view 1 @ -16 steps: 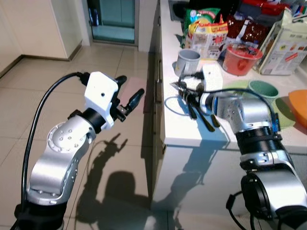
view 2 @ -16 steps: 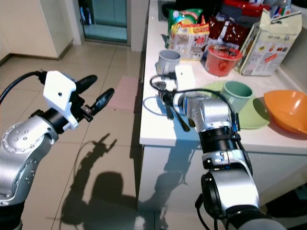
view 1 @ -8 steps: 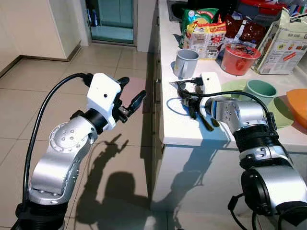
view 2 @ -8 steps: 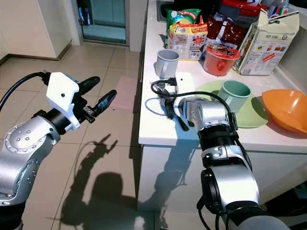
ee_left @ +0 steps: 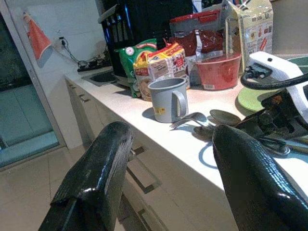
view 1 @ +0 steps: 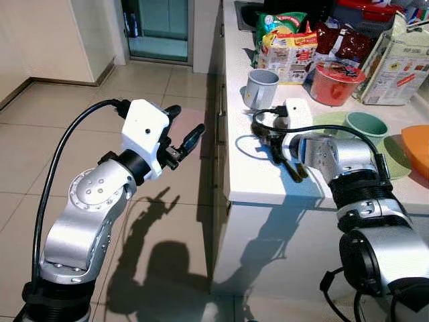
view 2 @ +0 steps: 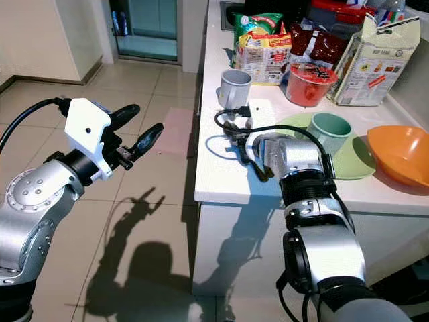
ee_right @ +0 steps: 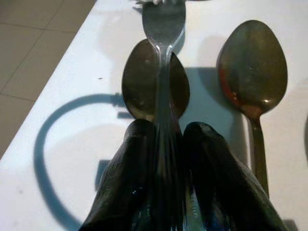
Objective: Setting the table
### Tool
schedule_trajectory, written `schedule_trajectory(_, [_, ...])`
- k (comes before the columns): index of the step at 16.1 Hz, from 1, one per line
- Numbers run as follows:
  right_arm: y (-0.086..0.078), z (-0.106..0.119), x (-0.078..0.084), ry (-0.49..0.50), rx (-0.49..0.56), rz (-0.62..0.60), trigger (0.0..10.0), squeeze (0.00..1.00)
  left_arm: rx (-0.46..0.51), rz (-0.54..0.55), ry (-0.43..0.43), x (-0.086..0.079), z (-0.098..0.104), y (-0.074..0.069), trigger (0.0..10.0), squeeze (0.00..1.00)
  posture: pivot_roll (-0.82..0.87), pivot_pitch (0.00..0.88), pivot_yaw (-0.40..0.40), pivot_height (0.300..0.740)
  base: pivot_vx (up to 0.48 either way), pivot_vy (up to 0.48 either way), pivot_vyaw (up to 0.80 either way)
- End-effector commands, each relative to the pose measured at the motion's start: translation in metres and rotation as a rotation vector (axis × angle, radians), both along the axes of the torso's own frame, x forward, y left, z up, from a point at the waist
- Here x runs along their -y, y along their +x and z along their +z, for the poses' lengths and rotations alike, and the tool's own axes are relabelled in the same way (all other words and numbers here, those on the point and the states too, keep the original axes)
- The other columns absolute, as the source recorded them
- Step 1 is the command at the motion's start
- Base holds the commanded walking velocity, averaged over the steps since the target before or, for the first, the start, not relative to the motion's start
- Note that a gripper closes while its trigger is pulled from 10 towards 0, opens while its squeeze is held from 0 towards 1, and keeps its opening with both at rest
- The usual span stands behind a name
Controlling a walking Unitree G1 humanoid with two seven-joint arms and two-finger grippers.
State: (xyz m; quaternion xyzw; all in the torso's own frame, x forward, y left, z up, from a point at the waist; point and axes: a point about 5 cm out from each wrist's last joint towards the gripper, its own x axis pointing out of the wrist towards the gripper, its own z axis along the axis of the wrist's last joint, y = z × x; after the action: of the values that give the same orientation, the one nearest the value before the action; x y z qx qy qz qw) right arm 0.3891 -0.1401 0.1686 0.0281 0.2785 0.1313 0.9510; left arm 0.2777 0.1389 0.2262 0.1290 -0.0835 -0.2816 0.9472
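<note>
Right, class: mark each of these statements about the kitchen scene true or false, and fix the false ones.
1. The right claw is shut on a fork. True.
2. The left claw is holding a spoon. False: it is open and empty, out over the floor.
3. The grey mug stands on the green plate. False: it stands on the bare counter; the green cup is on the green plate.
4. A spoon lies on the counter beside the fork. True.
5. The orange bowl is on the floor. False: it is on the counter.
</note>
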Motion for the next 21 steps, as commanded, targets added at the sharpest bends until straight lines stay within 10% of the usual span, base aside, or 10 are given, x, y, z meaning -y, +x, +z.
schedule_trajectory(1, [0.002,0.004,0.007,-0.002,0.014,-0.025,0.0,0.0,0.007,-0.003,0.012,0.001,0.003,0.001,10.0,0.0,0.04,0.0,-0.074,0.74,0.0,0.0,0.0])
schedule_trajectory(18, [0.003,0.049,0.02,0.021,0.187,-0.077,0.0,0.0,0.022,-0.024,0.006,0.005,0.008,0.003,10.0,0.0,0.05,0.0,-0.061,0.74,0.0,0.0,0.0])
schedule_trajectory(21, [-0.003,0.067,0.016,0.243,0.337,-0.032,0.0,0.0,0.027,-0.019,0.001,0.004,0.008,0.002,10.0,0.0,0.05,0.0,-0.06,0.74,0.0,0.0,0.0])
